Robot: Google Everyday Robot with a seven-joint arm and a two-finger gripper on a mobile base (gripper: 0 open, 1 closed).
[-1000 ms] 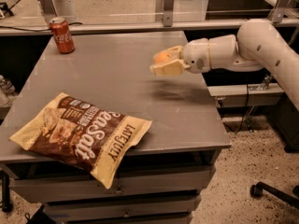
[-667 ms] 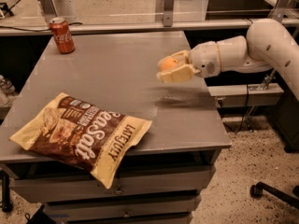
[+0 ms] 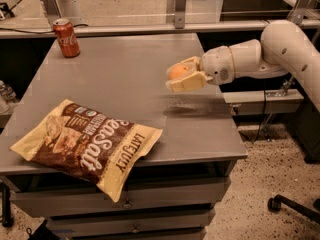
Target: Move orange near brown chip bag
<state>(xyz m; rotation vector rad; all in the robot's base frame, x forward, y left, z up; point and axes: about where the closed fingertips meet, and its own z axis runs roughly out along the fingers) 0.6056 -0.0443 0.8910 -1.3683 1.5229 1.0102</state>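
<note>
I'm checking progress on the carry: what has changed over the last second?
The pincer, shut on the orange, drifted slightly lower in the view, toward the near edge of the table, staying above it. Nothing was grabbed or released. The brown chip bag and the red soda can stayed put.

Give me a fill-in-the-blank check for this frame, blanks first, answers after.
1. The pincer is shut on the ____, above the table.
2. The ____ stands upright at the table's far corner.
3. The brown chip bag partly overhangs the table's ____ edge (near/far).
Answers: orange; soda can; near.
</note>
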